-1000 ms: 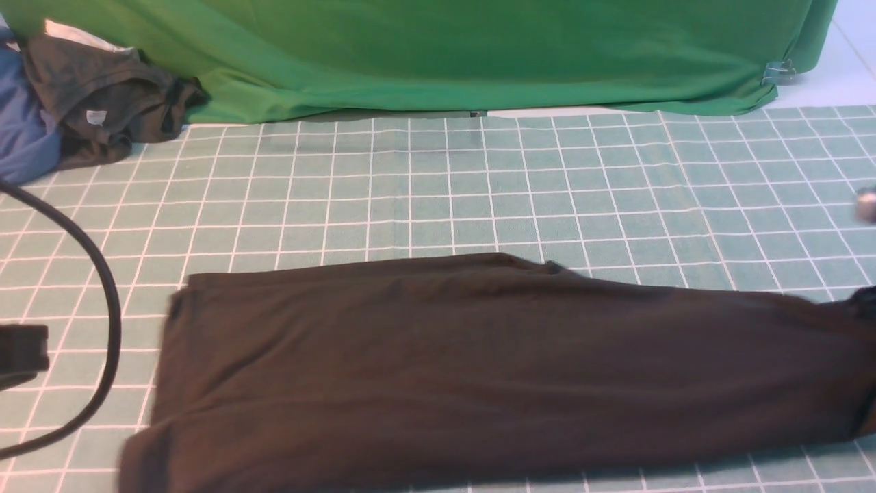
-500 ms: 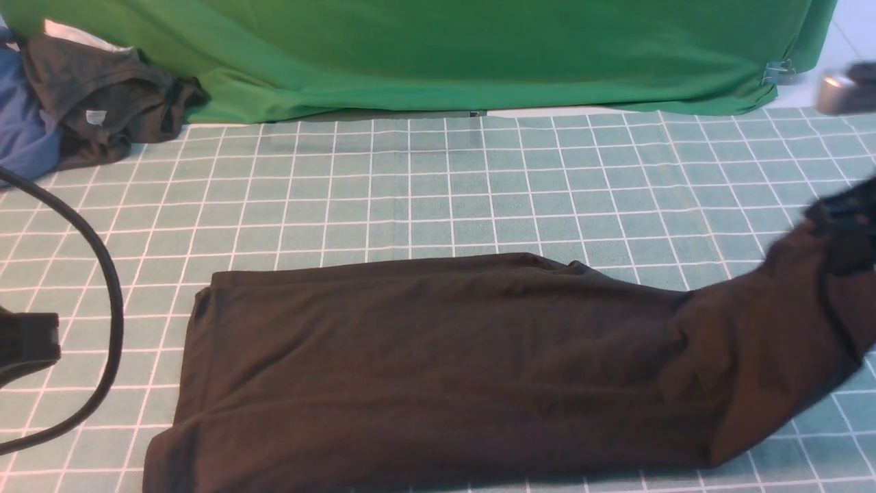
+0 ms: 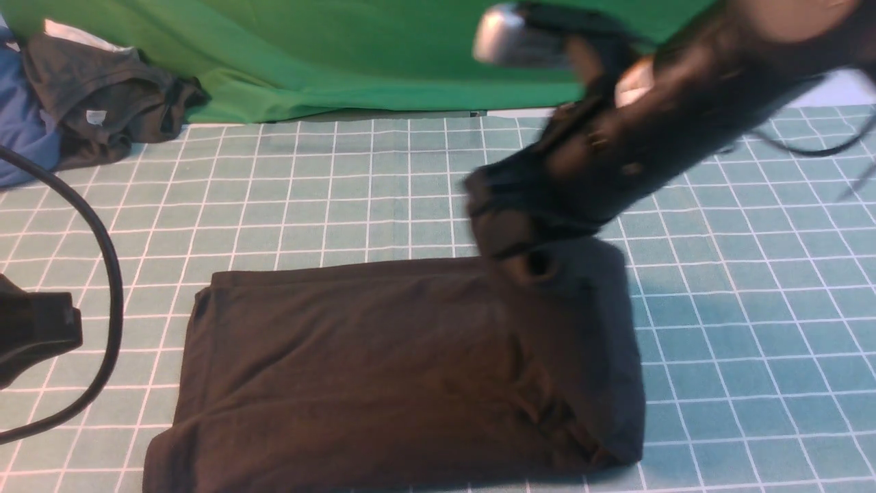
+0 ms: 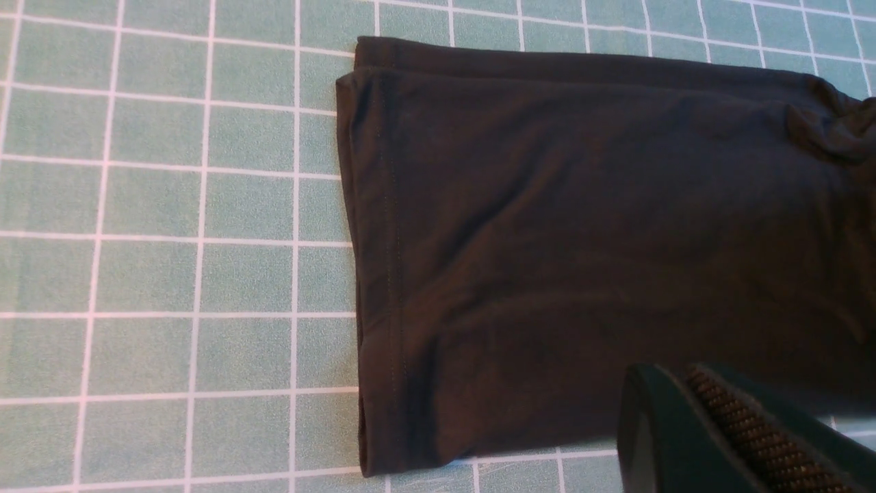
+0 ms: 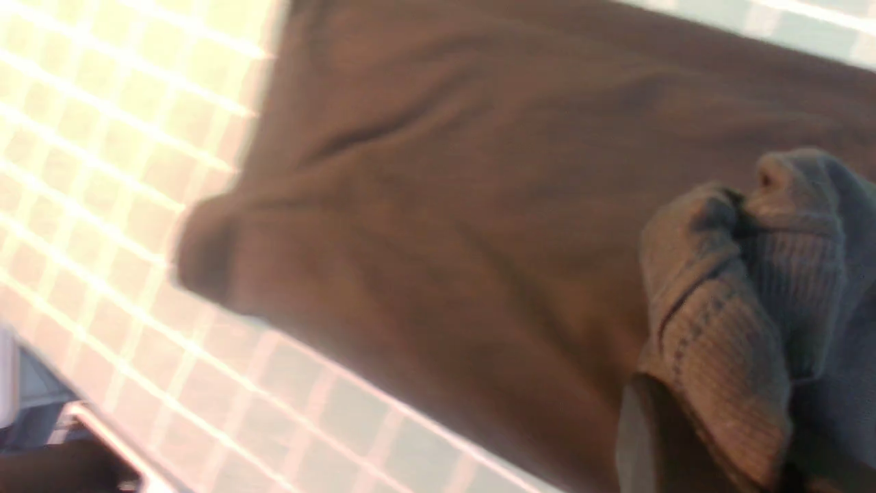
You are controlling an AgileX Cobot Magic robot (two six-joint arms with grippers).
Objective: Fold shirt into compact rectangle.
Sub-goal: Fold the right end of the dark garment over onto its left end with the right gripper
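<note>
The right end effector [image 3: 513,233] is clamped on the ribbed collar [image 5: 718,322] of the black cotton shirt [image 3: 376,370], which lies doubled over beneath it as a smooth rectangle. The left end effector [image 4: 677,404], pinched shut and empty, hovers near the stitched hem over the green checked tabletop [image 3: 753,342].

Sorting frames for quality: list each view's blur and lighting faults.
Front view: right arm smeared by motion blur, shirt fairly sharp. Left wrist view: sharp, evenly lit, shirt's hem stitching readable. Right wrist view: soft except for the held ribbed cloth, overexposed with a warm cast, mat grid washed out.
</note>
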